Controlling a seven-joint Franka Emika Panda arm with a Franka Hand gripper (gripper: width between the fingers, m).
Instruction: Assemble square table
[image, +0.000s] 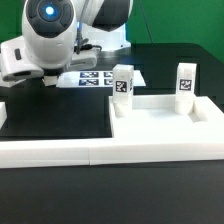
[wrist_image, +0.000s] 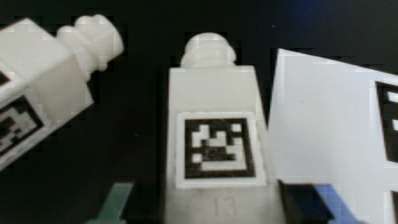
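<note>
In the wrist view a short white leg (wrist_image: 214, 120) with a black-and-white tag lies on the black table, its knobbed end pointing away from me. My gripper (wrist_image: 221, 206) is around its near end, a fingertip (wrist_image: 121, 204) against each side, shut on it. A second leg (wrist_image: 54, 80) lies beside it. In the exterior view my gripper (image: 44, 80) is low over the table at the left and hides both these legs. The square slab (image: 160, 125) lies at the right with two legs (image: 122, 82) (image: 186, 80) upright on its far corners.
The marker board (image: 95, 78) lies just beside my gripper and shows in the wrist view as a white edge (wrist_image: 338, 100). White border bars run along the front (image: 100, 152) and the exterior view's left (image: 4, 112), around the black mat (image: 55, 118).
</note>
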